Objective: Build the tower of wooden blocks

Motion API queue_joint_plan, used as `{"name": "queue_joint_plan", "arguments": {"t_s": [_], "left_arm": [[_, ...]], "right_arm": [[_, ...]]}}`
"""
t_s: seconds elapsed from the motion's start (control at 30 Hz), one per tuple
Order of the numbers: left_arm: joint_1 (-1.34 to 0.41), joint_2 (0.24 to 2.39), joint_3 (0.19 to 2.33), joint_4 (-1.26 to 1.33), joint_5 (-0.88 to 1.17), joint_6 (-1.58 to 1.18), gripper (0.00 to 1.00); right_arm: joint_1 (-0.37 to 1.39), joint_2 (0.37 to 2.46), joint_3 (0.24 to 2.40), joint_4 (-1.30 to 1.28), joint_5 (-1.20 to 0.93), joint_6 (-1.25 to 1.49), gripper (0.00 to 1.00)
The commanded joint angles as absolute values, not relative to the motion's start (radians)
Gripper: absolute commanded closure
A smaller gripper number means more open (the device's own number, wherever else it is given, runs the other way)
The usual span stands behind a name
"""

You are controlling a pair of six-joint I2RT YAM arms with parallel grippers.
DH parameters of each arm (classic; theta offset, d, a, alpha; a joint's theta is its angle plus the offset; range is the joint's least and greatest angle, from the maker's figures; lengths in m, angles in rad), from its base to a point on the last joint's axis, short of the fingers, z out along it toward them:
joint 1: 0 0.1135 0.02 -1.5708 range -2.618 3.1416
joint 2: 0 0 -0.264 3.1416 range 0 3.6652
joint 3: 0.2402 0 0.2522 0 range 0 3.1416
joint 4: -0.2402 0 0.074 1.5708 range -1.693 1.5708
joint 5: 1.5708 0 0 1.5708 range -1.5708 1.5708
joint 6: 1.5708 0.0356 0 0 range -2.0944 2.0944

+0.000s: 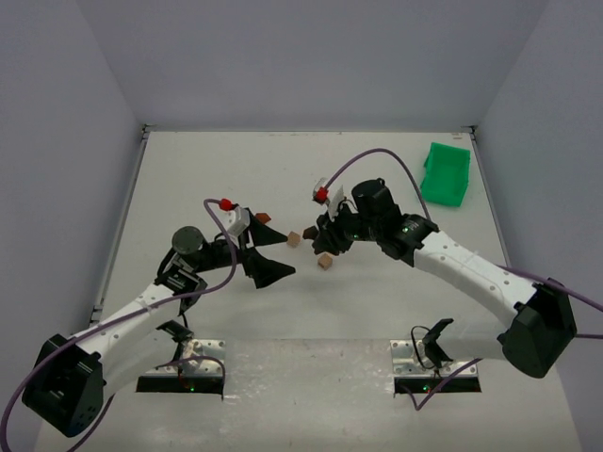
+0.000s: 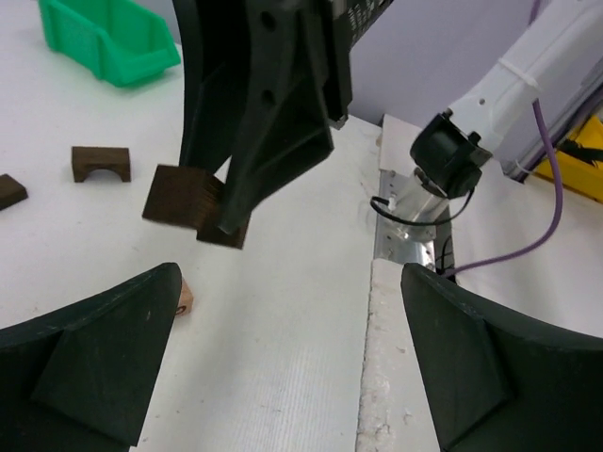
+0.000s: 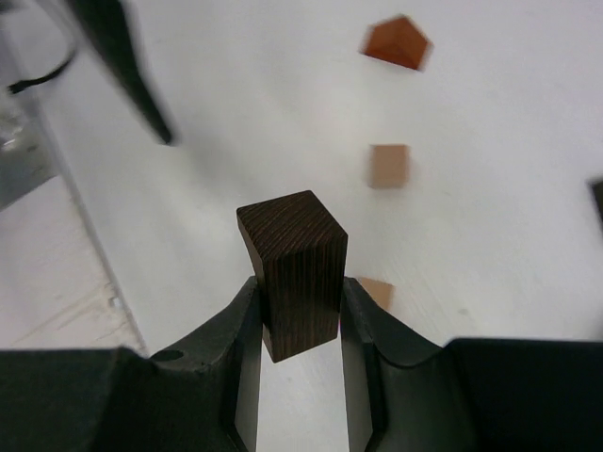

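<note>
Right gripper (image 3: 301, 294) clamps a dark brown grained wooden block (image 3: 292, 250) upright between its jaws, likely for stacking; left gripper (image 2: 290, 287) gapes wide, empty.

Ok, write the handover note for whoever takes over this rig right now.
The left claw is open and empty.
The right claw is shut on the dark brown block, which stands upright between its fingers.
Loose on the table, all apart: reddish-brown block, tan block, second tan block partly hidden by a finger, dark arch block.
Done: one block picked up, nothing stacked.
Left: probably place the held block, then stack the rest on it.
</note>
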State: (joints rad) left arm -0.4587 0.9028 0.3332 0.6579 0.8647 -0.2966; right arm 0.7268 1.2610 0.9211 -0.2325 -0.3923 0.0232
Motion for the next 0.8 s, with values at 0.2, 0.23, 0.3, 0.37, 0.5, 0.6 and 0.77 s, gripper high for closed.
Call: {"name": "queue_joint_plan", "arguments": {"t_s": [0.2,0.23,0.3,0.37,0.5,0.6,0.77], "left_arm": [[-0.466,0.890,0.512,0.362,0.393,-0.332,0.00],[-0.466,0.909,0.520,0.356,0.369,-0.339,0.00],[-0.466,0.931,0.528,0.344,0.347,-0.338,0.00],[-0.464,0.945,0.532,0.336,0.327,-0.335,0.00],[-0.458,0.957,0.524,0.350,0.320,-0.337,0.00],[-0.457,0.959,0.516,0.358,0.319,-0.335,0.00],[-0.456,0.965,0.509,0.371,0.324,-0.333,0.00]], "right_arm": [[0.553,1.432,1.023,-0.403,0.129,0.108,0.87],[0.553,1.458,1.048,-0.422,0.145,0.113,0.87],[0.553,1.508,1.078,-0.429,0.176,0.118,0.84],[0.553,1.565,1.104,-0.428,0.207,0.122,0.84],[0.556,1.669,1.182,-0.445,0.294,0.133,0.83],[0.565,1.742,1.234,-0.468,0.340,0.116,0.82],[0.577,1.805,1.266,-0.463,0.370,0.090,0.80]]}}
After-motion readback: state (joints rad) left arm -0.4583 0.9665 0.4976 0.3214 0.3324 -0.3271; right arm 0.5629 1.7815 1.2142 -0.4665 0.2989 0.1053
